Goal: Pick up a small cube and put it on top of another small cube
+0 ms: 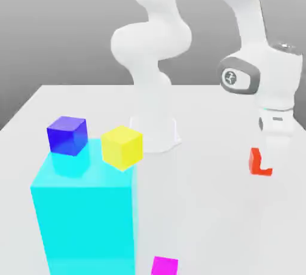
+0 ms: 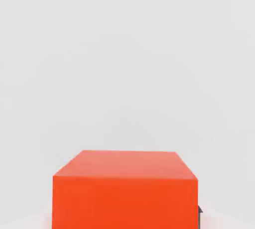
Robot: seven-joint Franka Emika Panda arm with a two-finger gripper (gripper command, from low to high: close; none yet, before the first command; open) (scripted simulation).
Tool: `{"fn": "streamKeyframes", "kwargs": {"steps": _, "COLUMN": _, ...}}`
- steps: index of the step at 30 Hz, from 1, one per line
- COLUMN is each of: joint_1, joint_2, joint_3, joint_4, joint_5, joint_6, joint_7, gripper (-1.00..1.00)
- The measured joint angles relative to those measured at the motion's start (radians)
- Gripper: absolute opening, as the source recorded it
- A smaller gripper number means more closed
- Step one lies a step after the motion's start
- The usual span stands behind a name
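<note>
Markings check: the one sign found is a small round emblem [image 1: 230, 78] on the dark grey side cap of the arm's wrist [image 1: 263, 76], seen in the exterior view. It is a white circle with a dark stylised mark inside (a logo of some kind; the shape cannot be read as a letter or word). No other text, labels or numbers can be read.

A plain grey backdrop [image 1: 72, 23] rises behind a flat white tabletop [image 1: 209, 208]; light is soft and even; surfaces carry faint, diffuse shadows.
</note>
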Motion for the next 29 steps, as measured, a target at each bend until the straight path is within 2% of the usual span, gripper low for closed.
{"fn": "streamKeyframes", "kwargs": {"steps": 12, "joint_1": -0.346, "joint_2": -0.281, "joint_3": -0.313, "joint_4": 0.253, "joint_5": -0.059, "joint_6": -0.518, "joint_7": -0.129, "gripper": -1.0}}
{"fn": "streamKeyframes", "kwargs": {"steps": 15, "joint_1": -0.42, "joint_2": -0.329, "joint_3": -0.374, "joint_4": 0.296, "joint_5": -0.087, "joint_6": -0.606, "joint_7": -0.15, "gripper": -1.0}}
{"fn": "streamKeyframes", "kwargs": {"steps": 21, "joint_1": -0.563, "joint_2": -0.405, "joint_3": -0.487, "joint_4": 0.372, "joint_5": -0.149, "joint_6": -0.76, "joint_7": -0.19, "gripper": -1.0}}
{"fn": "streamKeyframes", "kwargs": {"steps": 25, "joint_1": -0.588, "joint_2": -0.372, "joint_3": -0.52, "joint_4": 0.3, "joint_5": -0.165, "joint_6": -0.655, "joint_7": -0.2, "gripper": -1.0}}
{"fn": "streamKeyframes", "kwargs": {"steps": 26, "joint_1": -0.59, "joint_2": -0.362, "joint_3": -0.524, "joint_4": 0.28, "joint_5": -0.166, "joint_6": -0.625, "joint_7": -0.202, "gripper": 1.0}}
{"fn": "streamKeyframes", "kwargs": {"steps": 29, "joint_1": -0.59, "joint_2": -0.362, "joint_3": -0.524, "joint_4": 0.28, "joint_5": -0.166, "joint_6": -0.625, "joint_7": -0.202, "gripper": 1.0}}
